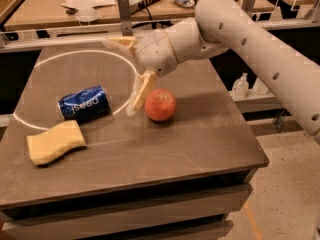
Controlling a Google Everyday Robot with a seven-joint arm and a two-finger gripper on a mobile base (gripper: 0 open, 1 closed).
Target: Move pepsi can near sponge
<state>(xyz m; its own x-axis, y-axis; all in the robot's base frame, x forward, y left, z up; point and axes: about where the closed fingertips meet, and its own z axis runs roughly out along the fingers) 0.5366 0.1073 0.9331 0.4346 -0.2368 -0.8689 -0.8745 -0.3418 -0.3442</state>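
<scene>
dented blue pepsi can [83, 104] on its side, near sponge [55, 142], gripper [120, 77] spread beside it

Counts, one pass.
- Table [200, 139]: one.
- Can [83, 103]: one, dark blue.
- Sponge [55, 142]: one, pale yellow.
- Apple [160, 104]: one, red.
- Arm [250, 29]: one.
- Gripper [118, 76]: one, raised over the table, between can and apple. Fingers [140, 91]: two, spread apart, nothing between them.
- White ring [30, 76] on the tabletop: one.
- Clear bottle [241, 86] beyond the table's right edge: one. A pale item sits beside it, kind unclear.
- Papers [90, 1] on the far bench [45, 11]: several, exact count unclear.
</scene>
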